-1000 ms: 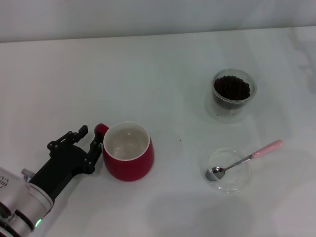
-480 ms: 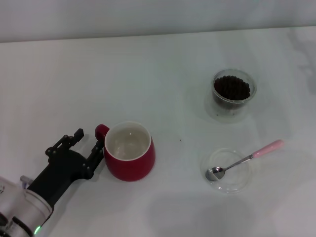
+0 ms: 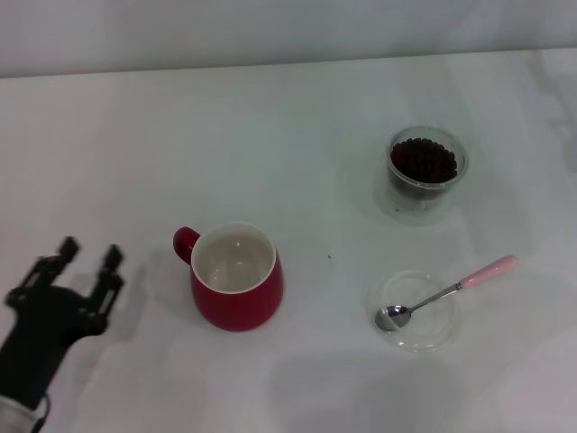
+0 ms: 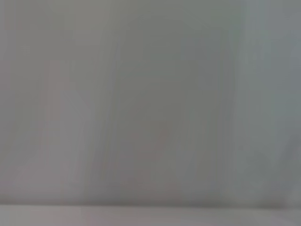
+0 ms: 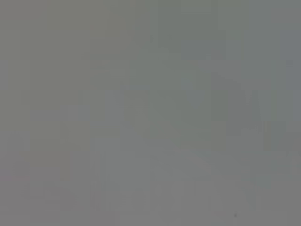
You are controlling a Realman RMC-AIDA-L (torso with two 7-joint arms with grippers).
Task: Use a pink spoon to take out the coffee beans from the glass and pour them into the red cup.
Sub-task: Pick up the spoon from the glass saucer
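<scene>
The red cup (image 3: pixel 236 277) stands upright left of the middle of the table, its cream inside bare, its loop handle toward my left gripper. My left gripper (image 3: pixel 87 254) is open and empty, well to the left of the cup and apart from it. The glass (image 3: pixel 425 170) holds a heap of coffee beans (image 3: pixel 422 160) at the back right. The pink spoon (image 3: pixel 448 290) lies with its metal bowl in a shallow clear dish (image 3: pixel 416 311) and its pink handle pointing off to the right. My right gripper is out of view. Both wrist views show only blank grey.
The white table (image 3: pixel 270 135) stretches wide around the three items. Its far edge meets a pale wall at the top of the head view.
My left gripper has let go of the cup's handle side and pulled back to the left and toward me. The cup has shifted slightly right and stands still.
</scene>
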